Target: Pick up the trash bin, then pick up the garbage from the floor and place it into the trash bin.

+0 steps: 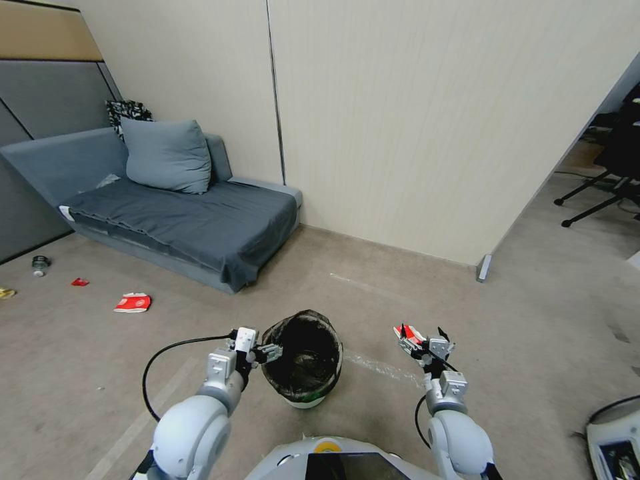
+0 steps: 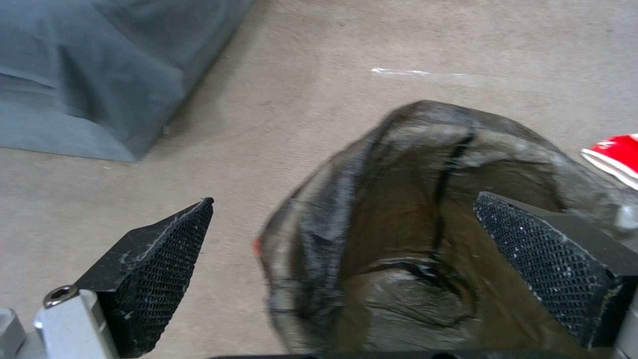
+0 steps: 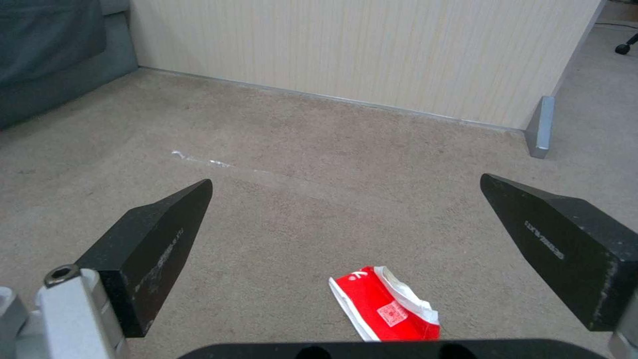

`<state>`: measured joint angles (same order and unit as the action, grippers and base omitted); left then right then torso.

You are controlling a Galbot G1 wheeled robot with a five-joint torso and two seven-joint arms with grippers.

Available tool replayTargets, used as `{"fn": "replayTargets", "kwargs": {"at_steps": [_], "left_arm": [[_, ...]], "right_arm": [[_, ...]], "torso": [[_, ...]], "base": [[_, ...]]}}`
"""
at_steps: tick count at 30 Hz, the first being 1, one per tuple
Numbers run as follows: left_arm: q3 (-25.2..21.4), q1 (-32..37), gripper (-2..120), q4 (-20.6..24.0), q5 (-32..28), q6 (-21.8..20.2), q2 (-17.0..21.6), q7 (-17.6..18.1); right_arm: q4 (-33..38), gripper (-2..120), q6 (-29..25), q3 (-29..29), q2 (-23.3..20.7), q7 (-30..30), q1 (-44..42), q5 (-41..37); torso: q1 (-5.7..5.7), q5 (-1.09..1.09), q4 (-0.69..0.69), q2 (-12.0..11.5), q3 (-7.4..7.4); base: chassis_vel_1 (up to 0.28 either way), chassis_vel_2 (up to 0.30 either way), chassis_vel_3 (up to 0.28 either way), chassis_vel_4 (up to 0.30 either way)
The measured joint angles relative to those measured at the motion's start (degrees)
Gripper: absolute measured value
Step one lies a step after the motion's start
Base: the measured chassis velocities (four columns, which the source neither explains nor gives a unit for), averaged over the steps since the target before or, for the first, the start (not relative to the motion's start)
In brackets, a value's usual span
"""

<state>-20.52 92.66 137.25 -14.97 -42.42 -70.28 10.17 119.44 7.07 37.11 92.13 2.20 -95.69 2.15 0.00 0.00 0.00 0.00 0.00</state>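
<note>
1. A long grey fabric sofa (image 1: 180, 220) with a blue-grey cushion (image 1: 167, 155) is set against the pale panelled wall (image 1: 433, 120), with beige carpet (image 1: 400, 293) spread before it.

2. The small round white plastic trash bin (image 1: 303, 363), lined with a crinkled black bag folded over its rim, is seen at the centre of the head view, just in front of the robot's body. Inside it, only the dark rumpled lining can be made out; whether any litter lies at the bottom cannot be told.

3. The left gripper (image 1: 272, 351) is placed at the bin's near-left rim. In the left wrist view its two black textured fingers (image 2: 159, 269) are spread wide, one outside the bag and the other over the bin's mouth (image 2: 425, 239), with the rim between them; they are not closed on it.

4. The right gripper (image 1: 412, 343) is held to the right of the bin, apart from it, above a flattened red-and-white carton (image 3: 386, 309). In the right wrist view its black fingers (image 3: 156, 254) are parted wide and empty, the carton lying on the carpet below and between them.

5. Farther off in the head view, more litter is scattered on the floor near the sofa's left end: a second red-and-white carton (image 1: 133, 303), a small red scrap (image 1: 80, 282), a small round container (image 1: 41, 264) and a yellow wrapper (image 1: 5, 293) at the edge.
</note>
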Motion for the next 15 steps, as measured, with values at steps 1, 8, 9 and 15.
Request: {"fn": "replayTargets", "kwargs": {"at_steps": [1,8,9,15], "left_arm": [[0.46,-0.26,100,-0.41,0.0,0.0,-0.02,0.03],[2.43,-1.36,100,-2.7,0.56,0.04,-0.07,1.0],[2.43,-1.36,100,-2.7,0.56,0.04,-0.07,1.0],[3.84,-3.04,100,-6.78,2.86,0.14,-0.55,2.84]], "right_arm": [[-0.15,100,-0.13,0.05,0.0,0.02,-0.06,0.02],[-0.94,100,-0.64,0.2,0.0,0.04,0.01,0.23],[-0.94,100,-0.64,0.2,0.0,0.04,0.01,0.23],[-1.69,100,-1.25,0.09,0.0,0.04,0.12,0.88]], "torso": [[0.0,0.0,0.0,0.0,0.0],[0.0,0.0,0.0,0.0,0.0],[0.0,0.0,0.0,0.0,0.0],[0.0,0.0,0.0,0.0,0.0]], "base": [[0.0,0.0,0.0,0.0],[0.0,0.0,0.0,0.0],[0.0,0.0,0.0,0.0],[0.0,0.0,0.0,0.0]]}}
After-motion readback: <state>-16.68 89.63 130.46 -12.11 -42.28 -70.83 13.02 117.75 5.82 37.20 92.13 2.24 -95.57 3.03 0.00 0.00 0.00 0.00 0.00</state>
